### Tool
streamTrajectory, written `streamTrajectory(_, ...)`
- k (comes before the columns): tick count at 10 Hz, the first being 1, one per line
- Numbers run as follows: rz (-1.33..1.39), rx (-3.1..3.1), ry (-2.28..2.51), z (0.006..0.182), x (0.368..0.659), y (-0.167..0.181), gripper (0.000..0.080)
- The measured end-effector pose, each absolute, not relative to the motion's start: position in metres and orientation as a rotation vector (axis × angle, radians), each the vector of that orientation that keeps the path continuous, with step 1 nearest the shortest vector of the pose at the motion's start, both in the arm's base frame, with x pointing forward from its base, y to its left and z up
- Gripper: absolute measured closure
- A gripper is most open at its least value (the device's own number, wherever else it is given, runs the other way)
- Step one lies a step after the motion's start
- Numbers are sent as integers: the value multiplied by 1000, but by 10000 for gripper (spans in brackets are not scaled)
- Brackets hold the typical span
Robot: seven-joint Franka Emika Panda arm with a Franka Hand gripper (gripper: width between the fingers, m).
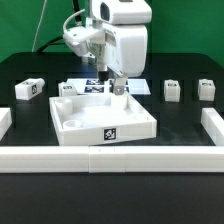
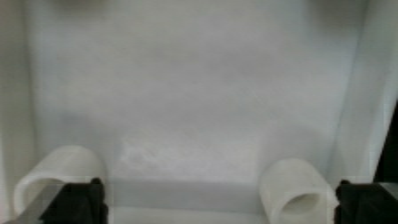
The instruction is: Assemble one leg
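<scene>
Several small white legs with tags lie on the black table in the exterior view: two at its left (image 1: 30, 90) (image 1: 65, 88) and two at its right (image 1: 172, 90) (image 1: 205, 88). The large white square tray (image 1: 75, 125) sits in the middle. My gripper (image 1: 118, 90) hangs low over the tray's far right part, away from every leg. In the wrist view the gripper (image 2: 214, 205) is open, its dark fingertips (image 2: 80, 200) wide apart, with only the tray's white surface (image 2: 196, 90) and two rounded white posts (image 2: 68, 180) (image 2: 302, 185) between them. No leg shows there.
The marker board (image 1: 88, 88) lies flat just behind the tray. Low white walls bound the table at the front (image 1: 110, 157), the exterior view's left (image 1: 5, 120) and right (image 1: 212, 125). A green backdrop stands behind.
</scene>
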State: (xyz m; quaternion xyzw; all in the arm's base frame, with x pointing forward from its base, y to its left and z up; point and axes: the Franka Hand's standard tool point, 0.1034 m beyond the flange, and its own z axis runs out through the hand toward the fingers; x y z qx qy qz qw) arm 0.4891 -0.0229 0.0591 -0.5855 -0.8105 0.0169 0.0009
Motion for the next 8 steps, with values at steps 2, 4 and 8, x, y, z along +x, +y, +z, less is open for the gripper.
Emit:
streamTrajectory(2, 51, -1840, -2546, 60, 490, -23, 150)
streamTrajectory(4, 54, -1835, -2546, 59, 488, -25, 150)
streamTrajectory(8, 87, -1810, -2500, 37, 449, -39, 150)
